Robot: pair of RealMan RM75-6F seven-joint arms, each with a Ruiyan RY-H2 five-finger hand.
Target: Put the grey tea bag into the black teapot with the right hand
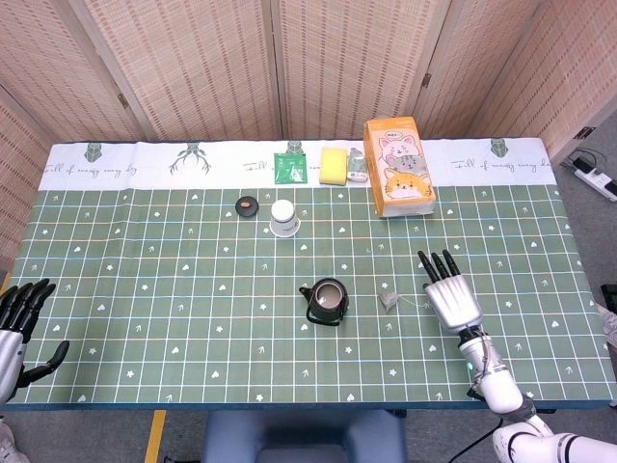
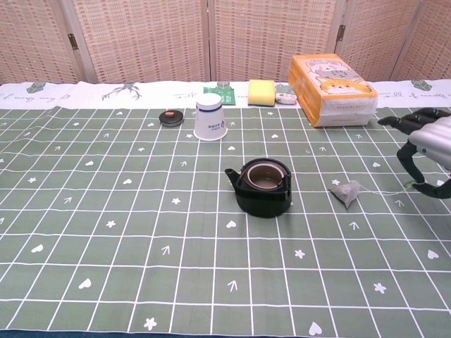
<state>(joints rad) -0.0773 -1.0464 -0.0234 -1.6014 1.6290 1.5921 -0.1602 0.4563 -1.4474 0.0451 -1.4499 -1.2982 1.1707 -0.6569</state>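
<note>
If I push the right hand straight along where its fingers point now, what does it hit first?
Probably nothing soon: the right hand points up-table, with bare cloth ahead. The tissue pack lies left of that line, the tea bag beside the hand. Depth is uncertain.

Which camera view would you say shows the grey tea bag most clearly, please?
The chest view: the grey tea bag appears larger there, its pointed shape clear beside the black teapot. The head view shows it only as a small grey lump.
</note>
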